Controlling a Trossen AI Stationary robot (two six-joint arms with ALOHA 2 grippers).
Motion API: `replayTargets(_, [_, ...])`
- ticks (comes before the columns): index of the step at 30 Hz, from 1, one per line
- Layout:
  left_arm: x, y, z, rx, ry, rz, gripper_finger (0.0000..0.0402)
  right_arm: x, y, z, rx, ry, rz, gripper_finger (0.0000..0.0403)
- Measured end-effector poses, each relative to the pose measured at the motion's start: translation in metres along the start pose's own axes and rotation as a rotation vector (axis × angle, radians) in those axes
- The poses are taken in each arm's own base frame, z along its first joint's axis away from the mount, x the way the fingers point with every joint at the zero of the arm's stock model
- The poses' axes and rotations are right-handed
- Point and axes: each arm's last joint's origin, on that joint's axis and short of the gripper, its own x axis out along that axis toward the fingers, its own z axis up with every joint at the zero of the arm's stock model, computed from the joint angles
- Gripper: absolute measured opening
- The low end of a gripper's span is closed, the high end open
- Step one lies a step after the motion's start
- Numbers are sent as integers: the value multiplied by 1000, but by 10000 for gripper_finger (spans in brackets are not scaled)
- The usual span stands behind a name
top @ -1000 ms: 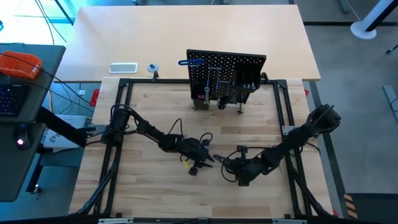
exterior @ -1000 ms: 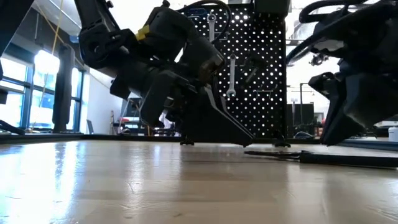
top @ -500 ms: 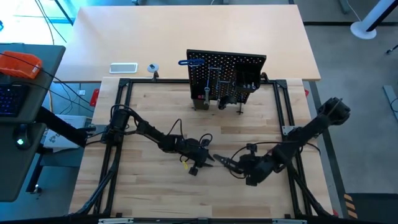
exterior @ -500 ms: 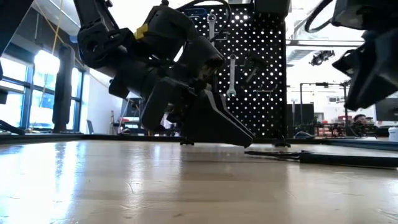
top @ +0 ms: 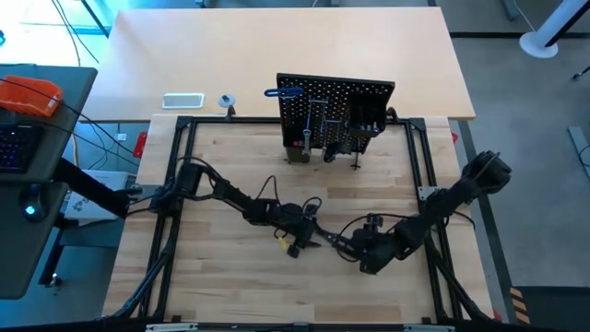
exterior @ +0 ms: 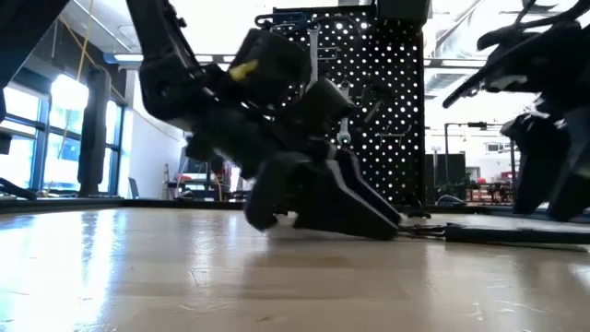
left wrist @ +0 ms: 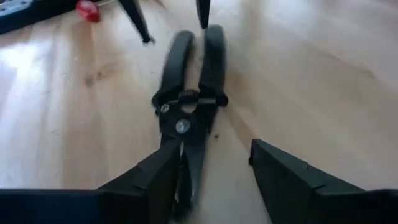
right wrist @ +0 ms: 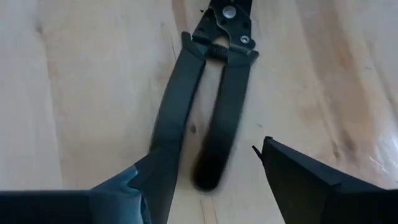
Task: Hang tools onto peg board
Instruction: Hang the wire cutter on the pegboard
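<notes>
The black-handled pliers (top: 324, 242) lie flat on the wooden table (top: 230, 175), at about six o'clock from the peg board (top: 336, 115), well apart from it. The two grippers meet over them from opposite ends. The left gripper (left wrist: 214, 180) is set at the nose end, its fingers (left wrist: 286, 180) spread with the pliers' jaws and pivot lying between them on the wood — nothing is clamped. The right gripper (right wrist: 211, 180) is set at the handle end, fingers wide, the two handles running into the gap; one handle seems to touch the finger (right wrist: 155, 183) beside it, but no grip is shown. In the low view the left gripper (exterior: 323, 194) is pressed close to the table surface, with the pliers (exterior: 489, 235) stretching flat toward the right arm.

This looks like a handover or regrasp on the table: the tool is probably laid flat so that either arm can take it at a better spot for hooking.

The peg board stands upright at twelve o'clock of the work area, already bearing a silver wrench (exterior: 343, 115) and other tools; a blue-handled key (top: 281, 93) projects at its ten o'clock corner. Between pliers and board the wood is bare, so a lift toward twelve o'clock appears unobstructed. The tighter constraint is judged to be the two wrists crowding each other — one would need to back away before the other rises. The black frame rails (top: 180, 157) lie well to either side.
</notes>
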Motion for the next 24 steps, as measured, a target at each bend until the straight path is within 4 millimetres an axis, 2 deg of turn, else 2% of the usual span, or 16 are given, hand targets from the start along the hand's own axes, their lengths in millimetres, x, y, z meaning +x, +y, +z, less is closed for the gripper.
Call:
replayTargets(5, [19, 2, -1, -12, 13, -16, 194, 16, 0, 3, -3, 22, -1, 220])
replayTargets(11, [21, 2, -1, -30, 27, -12, 175, 29, -2, 6, -37, 47, -17, 198])
replayTargets(15, [21, 2, -2, -30, 31, -9, 152, 32, -4, 10, -35, 34, 3, 146])
replayTargets(21, [19, 3, 3, -10, 30, -3, 93, 34, -6, 13, -26, 51, 34, 19])
replayTargets(24, [16, 2, 7, 15, 33, -18, 54, 35, -7, 12, -33, 55, 29, 12])
